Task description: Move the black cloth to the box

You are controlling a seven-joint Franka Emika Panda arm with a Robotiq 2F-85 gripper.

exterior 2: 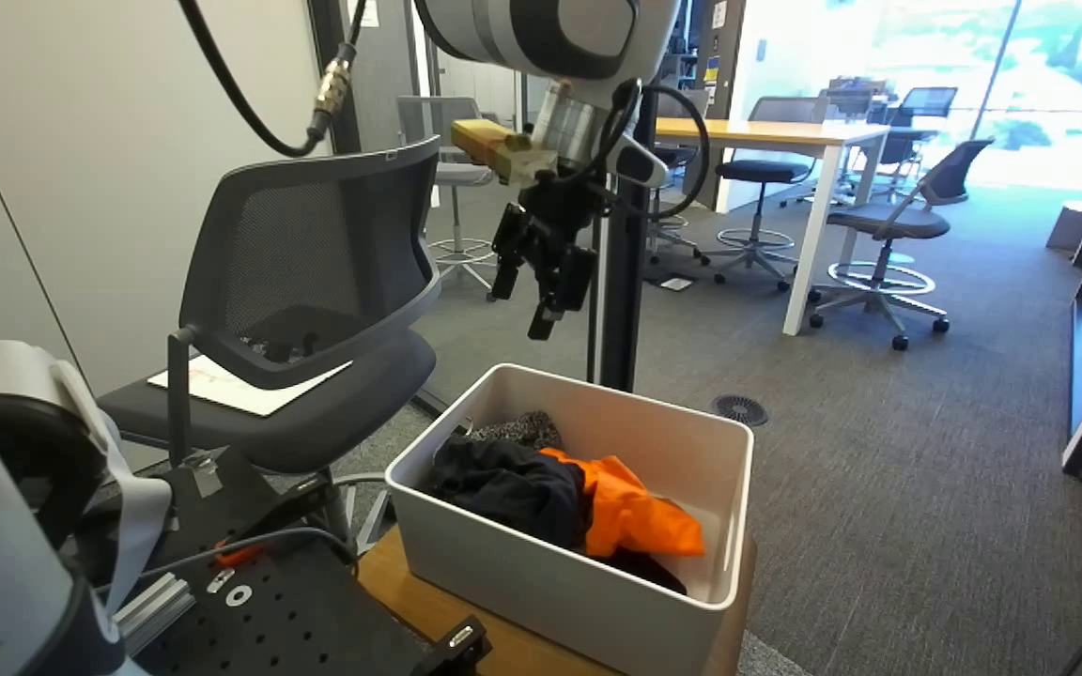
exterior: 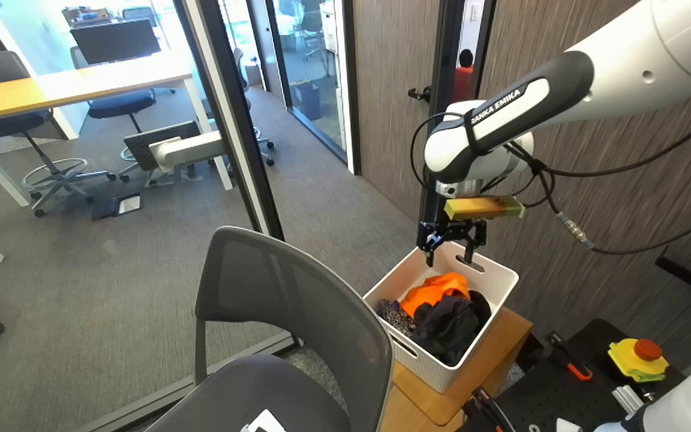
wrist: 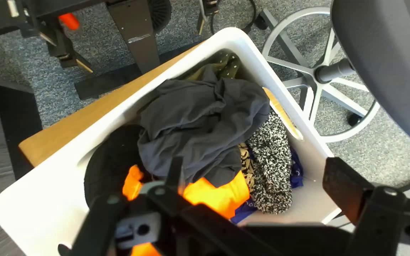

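The box [exterior 2: 560,591] holds black cloth [exterior 2: 513,488] and orange cloth [exterior 2: 640,512].

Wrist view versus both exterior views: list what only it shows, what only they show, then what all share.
Only the wrist view shows the olive-green cloth with pale dots, tucked in a corner of the white plastic box.

Only the exterior views show the white robot arm, the yellow rectangular block and the white-legged table with a wood-coloured top.

All share that box, the crumpled black cloth, bright orange cloth and speckled black-and-white cloth inside, and the open black gripper.
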